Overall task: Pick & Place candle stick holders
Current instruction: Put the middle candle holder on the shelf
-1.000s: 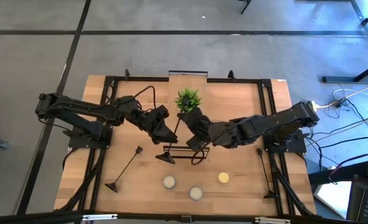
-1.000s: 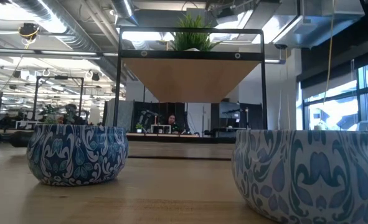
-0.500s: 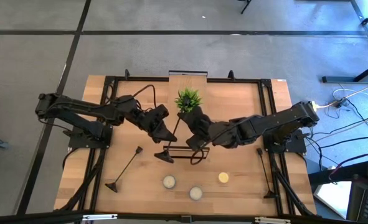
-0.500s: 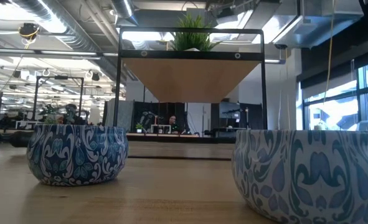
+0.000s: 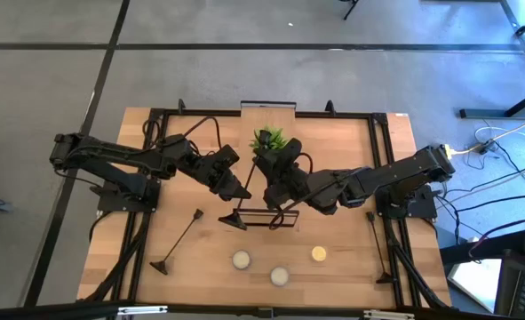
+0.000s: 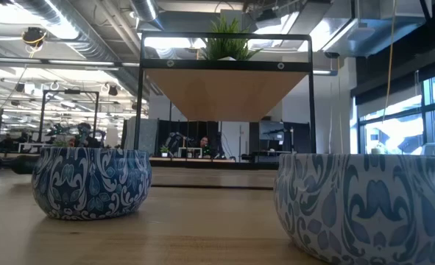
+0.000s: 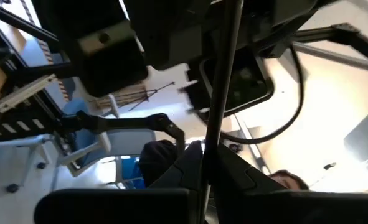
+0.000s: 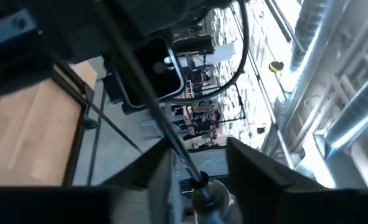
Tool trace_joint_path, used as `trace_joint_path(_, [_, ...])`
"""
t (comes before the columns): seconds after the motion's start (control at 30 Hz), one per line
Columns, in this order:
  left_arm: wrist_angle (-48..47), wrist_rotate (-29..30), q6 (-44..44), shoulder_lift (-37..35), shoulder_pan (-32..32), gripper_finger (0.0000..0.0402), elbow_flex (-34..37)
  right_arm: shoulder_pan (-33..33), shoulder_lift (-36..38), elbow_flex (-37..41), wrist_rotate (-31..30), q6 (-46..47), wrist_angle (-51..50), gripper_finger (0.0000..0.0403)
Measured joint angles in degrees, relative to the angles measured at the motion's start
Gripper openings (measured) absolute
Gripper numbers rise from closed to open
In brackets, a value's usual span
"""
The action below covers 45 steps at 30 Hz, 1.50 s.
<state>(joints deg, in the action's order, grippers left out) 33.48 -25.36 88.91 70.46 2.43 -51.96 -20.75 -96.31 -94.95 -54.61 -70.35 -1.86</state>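
High view has the left gripper point(image 5: 238, 189) mid-table, just near-left of the potted plant point(image 5: 269, 140), and the left wrist view shows its fingers point(image 7: 171, 177) clamped on the thin black rod of a candle stick holder point(image 5: 236, 221), whose round base hangs just nearer, well above the table point(image 5: 351, 151). Right gripper point(image 5: 277, 197) is just to the right of it, and in its wrist view the fingers point(image 8: 149, 174) stand apart, the rod passing between them untouched. Second holder point(image 5: 178, 242) lies flat near-left, with three little candles point(image 5: 280, 276) along the near edge.
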Motion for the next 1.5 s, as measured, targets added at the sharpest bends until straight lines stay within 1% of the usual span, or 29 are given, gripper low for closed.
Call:
trace_joint_path(0.17, [0.42,1.32,-4.21,0.08,-2.59,0.0012,0.09,-0.17,0.1,-0.02,-5.23,8.63,2.04,0.0243])
trace_joint_path(0.3, [3.25,3.13,-6.9,0.35,-6.06,0.0011,0.33,-0.67,0.67,-0.31,-8.66,16.15,3.36,0.0282])
trace_joint_path(0.4, [4.99,3.42,-9.65,0.26,-8.82,0.0011,0.33,-1.18,0.83,-0.31,-9.22,21.24,2.55,0.0295])
trace_joint_path(0.57, [6.88,3.52,-12.53,0.2,-13.48,0.0011,0.31,-2.43,1.56,-0.29,-9.28,29.71,1.78,0.0297])
trace_joint_path(0.7, [7.37,3.54,-15.0,-0.28,-17.57,0.0011,0.28,-3.04,3.79,-0.25,-8.27,41.62,-1.68,0.0298])
trace_joint_path(0.77, [7.44,3.68,-16.25,-0.41,-19.69,0.0011,0.26,-3.02,5.57,-0.25,-6.17,51.34,-4.98,0.0298])
trace_joint_path(0.83, [7.32,3.83,-17.12,-0.48,-21.62,0.0011,0.26,-2.75,7.89,-0.21,-2.05,62.97,-9.95,0.0298])
trace_joint_path(0.93, [7.09,4.23,-19.3,-0.61,-24.01,0.0011,0.26,-0.91,11.19,-0.21,8.5,80.97,-16.95,0.0298])
trace_joint_path(1.0, [6.99,5.45,-20.96,-0.61,-25.17,0.0011,0.26,0.66,12.83,-0.21,15.09,89.43,-21.12,0.0298])
trace_joint_path(1.1, [6.99,7.8,-24.56,-0.61,-27.0,0.0011,0.26,2.06,14.54,-0.18,20.64,96.67,-26.59,0.0298])
trace_joint_path(1.23, [6.99,10.5,-29.07,-0.61,-29.86,0.001,0.24,2.09,16.17,-0.15,23.85,101.92,-31.53,0.0298])
trace_joint_path(1.4, [4.88,9.81,-33.88,-0.61,-34.57,0.001,0.13,2.45,17.8,-0.14,29.55,112.67,-36.36,0.0298])
trace_joint_path(1.5, [1.58,6.89,-36.98,-0.61,-38.14,0.001,0.13,3.09,18.12,-0.14,32.95,119.47,-39.69,0.0298])
